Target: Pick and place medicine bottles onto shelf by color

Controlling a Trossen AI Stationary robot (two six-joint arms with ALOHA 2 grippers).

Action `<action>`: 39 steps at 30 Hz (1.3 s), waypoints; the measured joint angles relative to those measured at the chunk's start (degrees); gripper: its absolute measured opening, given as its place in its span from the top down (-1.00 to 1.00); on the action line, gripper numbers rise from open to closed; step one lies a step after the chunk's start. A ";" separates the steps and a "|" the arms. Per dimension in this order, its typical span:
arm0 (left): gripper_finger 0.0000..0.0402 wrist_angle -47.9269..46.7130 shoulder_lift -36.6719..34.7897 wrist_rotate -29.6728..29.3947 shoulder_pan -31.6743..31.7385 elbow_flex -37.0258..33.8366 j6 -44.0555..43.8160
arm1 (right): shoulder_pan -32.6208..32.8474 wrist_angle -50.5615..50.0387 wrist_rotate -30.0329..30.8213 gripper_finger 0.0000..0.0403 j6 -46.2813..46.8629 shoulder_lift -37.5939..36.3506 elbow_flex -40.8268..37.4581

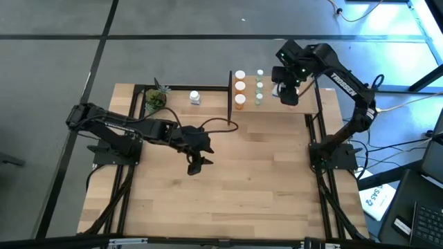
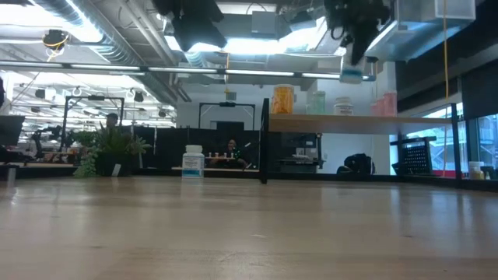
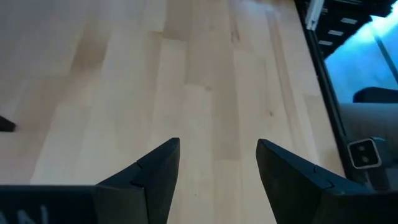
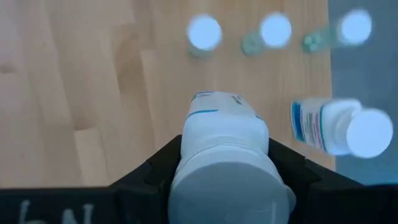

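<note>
White plastic fills the right gripper (image 4: 224, 180): its jaws are clamped on a white bottle (image 4: 221, 149) with a white cap, held above the shelf (image 1: 304, 104) at the upper right of the high view. In the right wrist view another white bottle (image 4: 333, 127) stands just right of the held one, and three green bottles (image 4: 275, 31) show as pale caps in a row across the top of the frame. In the high view the shelf carries a column of three orange bottles (image 1: 239, 88) at its left end and the green ones (image 1: 259, 86) just right of them, with the right gripper (image 1: 288, 95) further right, over the board. In the low view the shelf (image 2: 358, 123) sits right of centre with an orange, a greenish, a white and a pinkish bottle along it, and the held bottle (image 2: 352, 75) hangs just above the board. The left gripper (image 1: 195, 162) is near the middle of the table (image 1: 263, 187), low in the frame, its jaws apart with nothing between them but bare wood. One more white bottle (image 1: 194, 97) stands on the table at upper centre, left of the shelf, beside a small plant (image 1: 156, 99).
</note>
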 joint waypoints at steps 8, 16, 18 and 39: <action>-0.03 -0.08 0.00 -0.07 1.66 0.00 0.10 | -4.32 7.88 4.73 0.15 -3.83 0.00 -8.05; -0.03 -0.09 0.00 -0.07 1.66 0.00 0.15 | -4.93 11.83 7.06 0.15 -7.30 0.00 -11.88; -0.03 -0.08 0.00 -0.04 1.66 0.00 0.15 | -4.95 11.95 7.11 0.15 -7.47 0.17 -11.88; -0.03 1.23 0.00 -19.30 1.60 0.00 -1.30 | -4.93 12.16 6.05 0.15 -10.08 4.74 -11.90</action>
